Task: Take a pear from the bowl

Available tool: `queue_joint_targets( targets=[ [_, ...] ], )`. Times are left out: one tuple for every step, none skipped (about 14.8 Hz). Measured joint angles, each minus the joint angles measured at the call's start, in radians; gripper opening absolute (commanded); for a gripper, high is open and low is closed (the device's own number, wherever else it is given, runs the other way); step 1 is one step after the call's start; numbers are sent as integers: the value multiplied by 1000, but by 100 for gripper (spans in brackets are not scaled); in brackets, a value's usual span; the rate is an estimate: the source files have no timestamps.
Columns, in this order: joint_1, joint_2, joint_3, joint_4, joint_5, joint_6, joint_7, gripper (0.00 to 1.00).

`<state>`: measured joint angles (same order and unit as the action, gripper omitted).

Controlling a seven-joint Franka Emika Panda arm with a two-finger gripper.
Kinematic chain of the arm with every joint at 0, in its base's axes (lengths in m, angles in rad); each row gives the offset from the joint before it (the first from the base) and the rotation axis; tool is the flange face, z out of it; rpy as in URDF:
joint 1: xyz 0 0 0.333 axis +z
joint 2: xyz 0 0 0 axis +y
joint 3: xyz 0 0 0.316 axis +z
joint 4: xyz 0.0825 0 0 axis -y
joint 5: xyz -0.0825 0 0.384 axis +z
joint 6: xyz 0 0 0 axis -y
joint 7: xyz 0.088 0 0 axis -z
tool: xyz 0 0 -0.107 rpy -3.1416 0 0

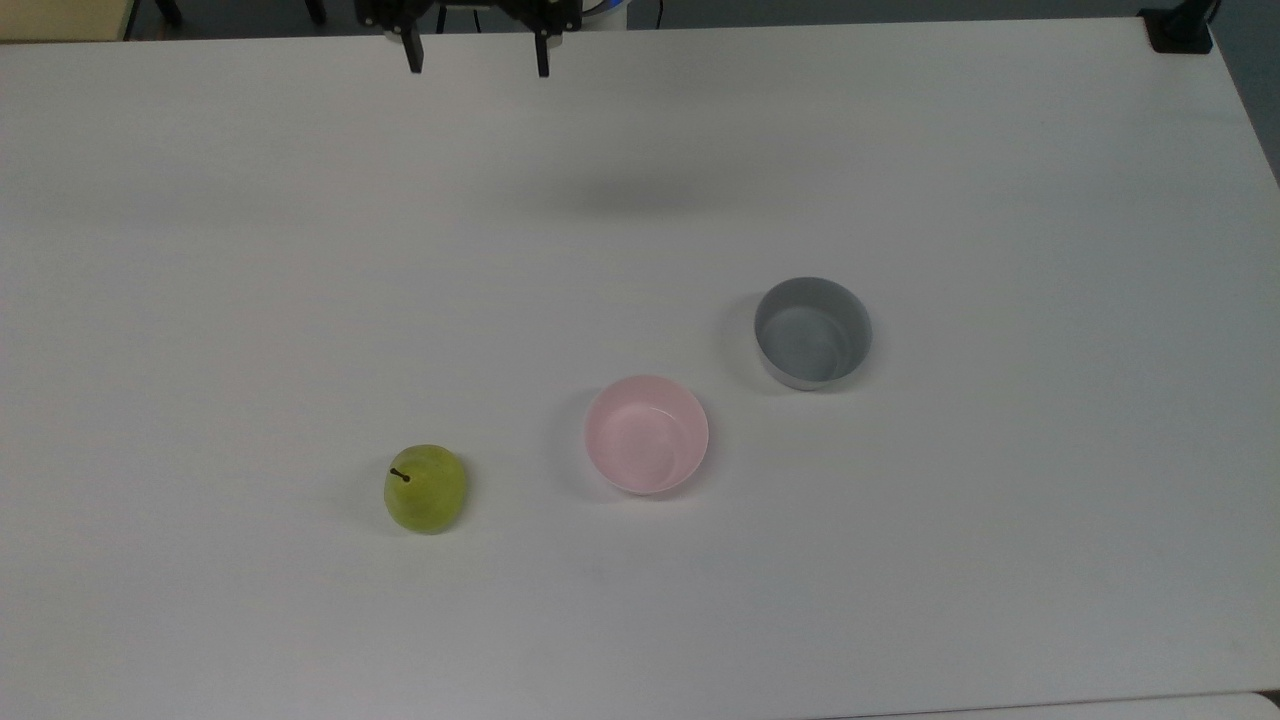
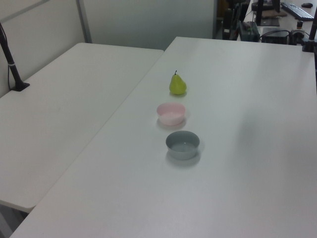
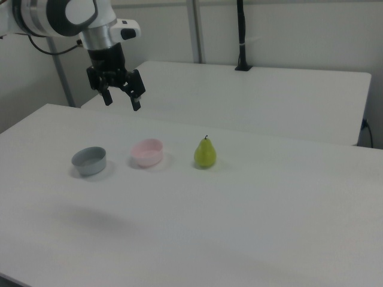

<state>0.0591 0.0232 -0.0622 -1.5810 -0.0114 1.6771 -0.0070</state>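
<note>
The black two-finger gripper [image 3: 122,101] is hanging with jaws apart, high above the table's edge, away from the small pale pink bowl [image 3: 147,152], while the yellow-green pear [image 3: 205,153] is standing upright on the white table [image 3: 251,221].

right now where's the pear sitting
The pear stands upright on the white table, outside and apart from the pink bowl, on the top view's left of it; the grey bowl lies beyond the pink one.

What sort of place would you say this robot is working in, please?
Most likely a robotics lab or office test room: plain white tables pushed together, a clamped black camera pole, and a desk with a keyboard and cables behind. The gripper hangs with open jaws above the table.
</note>
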Motion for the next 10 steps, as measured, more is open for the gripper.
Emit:
queue_joint_targets(
  targets=[
    [6,-9,-4,-6,0,-6,11,100],
    [8,-10,-6,-8,0,-11,14,100],
    [9,-10,-7,-10,0,-15,15,100],
    [9,-10,-8,-12,0,-17,15,100],
    [9,-10,-8,-17,0,-17,15,100],
    [9,-10,-8,-19,0,-17,15,100],
    [9,-10,-8,-21,0,-17,15,100],
    [9,-10,-8,-22,0,-17,15,100],
    [9,-10,-8,-22,-1,-17,15,100],
    [9,-10,-8,-22,-9,-17,15,100]
  ],
)
